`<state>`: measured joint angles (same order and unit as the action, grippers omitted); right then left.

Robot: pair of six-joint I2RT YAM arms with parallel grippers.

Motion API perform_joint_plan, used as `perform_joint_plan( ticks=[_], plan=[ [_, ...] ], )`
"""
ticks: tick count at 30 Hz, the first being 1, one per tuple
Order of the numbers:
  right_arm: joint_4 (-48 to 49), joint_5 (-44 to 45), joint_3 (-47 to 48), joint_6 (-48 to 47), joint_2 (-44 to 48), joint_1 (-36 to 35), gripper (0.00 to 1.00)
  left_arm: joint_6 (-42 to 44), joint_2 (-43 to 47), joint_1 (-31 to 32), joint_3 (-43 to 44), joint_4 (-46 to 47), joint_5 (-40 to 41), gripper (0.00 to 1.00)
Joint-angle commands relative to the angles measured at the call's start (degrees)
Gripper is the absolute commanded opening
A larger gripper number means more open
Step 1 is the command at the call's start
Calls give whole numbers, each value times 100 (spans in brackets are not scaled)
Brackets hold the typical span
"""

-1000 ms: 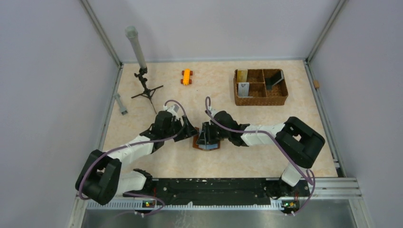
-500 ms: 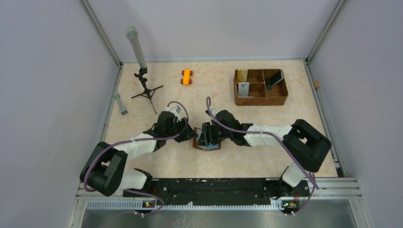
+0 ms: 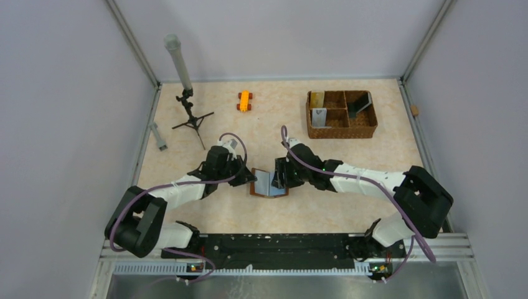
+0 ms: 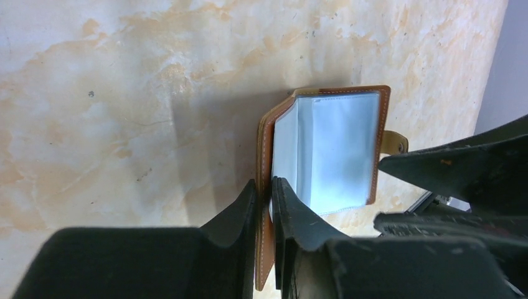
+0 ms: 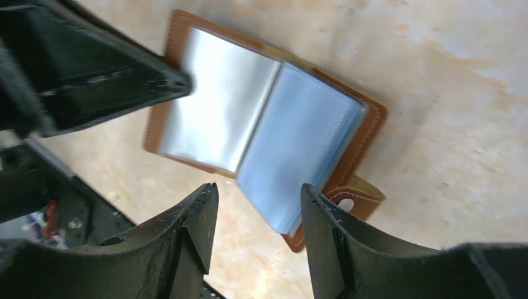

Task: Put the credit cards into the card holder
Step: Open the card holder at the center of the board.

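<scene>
The card holder (image 3: 269, 184) lies open, well apart from the basket (image 3: 341, 132) where the credit cards (image 3: 319, 116) stand. The left gripper (image 4: 264, 187) pinches its left leather cover narrowly; the right gripper (image 5: 258, 190) hangs wide and empty over it. It looks light and floppy, its sleeves slick, so I'd grip the stitched leather edge.

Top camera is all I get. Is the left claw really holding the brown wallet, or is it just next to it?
Observer: It's holding it. The left wrist view shows the left gripper pinching one leather cover of the card holder.
Operator: What about the other claw?
Observer: In the right wrist view, the right gripper has its jaws apart and grips nothing. It hovers over the open card holder.
</scene>
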<state>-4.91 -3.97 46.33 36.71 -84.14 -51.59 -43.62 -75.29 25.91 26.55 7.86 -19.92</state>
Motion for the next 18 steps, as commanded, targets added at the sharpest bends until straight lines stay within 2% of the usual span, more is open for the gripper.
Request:
perform_joint_plan(
  ticks=[1,8,12,18],
  plan=[
    [-613,760,232,-54,153,-2,51,21,104,-25,11,201,-12,16],
    [-120,414,68,176,65,3,45,37,103,-30,26,163,-27,13],
    [27,214,52,237,-27,5,38,44,112,-25,34,137,-31,12],
    [-33,332,91,215,19,8,37,48,121,-29,52,111,-29,12]
  ],
)
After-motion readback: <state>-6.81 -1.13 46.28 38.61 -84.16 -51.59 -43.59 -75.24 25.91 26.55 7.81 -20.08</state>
